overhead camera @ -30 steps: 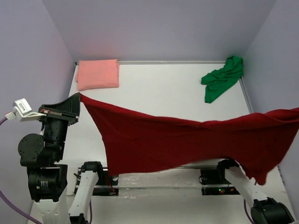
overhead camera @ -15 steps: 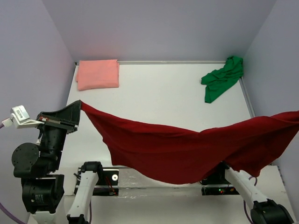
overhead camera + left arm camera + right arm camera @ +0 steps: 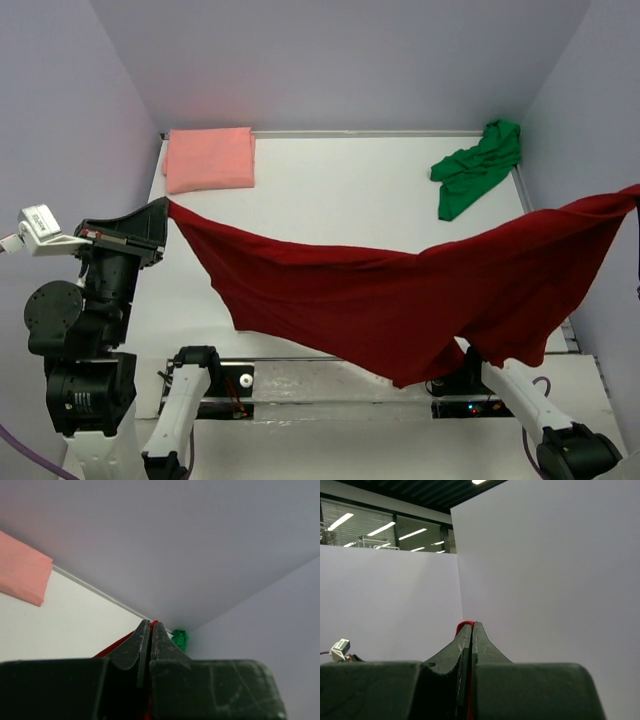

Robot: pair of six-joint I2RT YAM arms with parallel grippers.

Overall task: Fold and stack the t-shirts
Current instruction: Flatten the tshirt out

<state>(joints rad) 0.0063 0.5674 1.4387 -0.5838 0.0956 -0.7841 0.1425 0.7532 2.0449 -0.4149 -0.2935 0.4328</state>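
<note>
White table [image 3: 340, 200], lilac walls. Left gripper [image 3: 166, 207]: clamped on one corner of the dark red t-shirt [image 3: 400, 300]. Right gripper [image 3: 471, 626]: clamped on the opposite corner and slightly shifted from a second ago, so the cloth hangs tauter, probably nearly ready to spread. Shirt: airborne between the grippers, long axis left–right, belly sagging toward the bases. Beyond the left gripper: folded salmon pink t-shirt [image 3: 209, 158]. Beyond the right gripper: crumpled green t-shirt [image 3: 478, 168].

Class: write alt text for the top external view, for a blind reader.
A dark red t-shirt hangs stretched above a white table, its left corner pinched by the left gripper, its right end running off the frame. At the back lie a folded pink t-shirt, left, and a crumpled green t-shirt, right.
</note>
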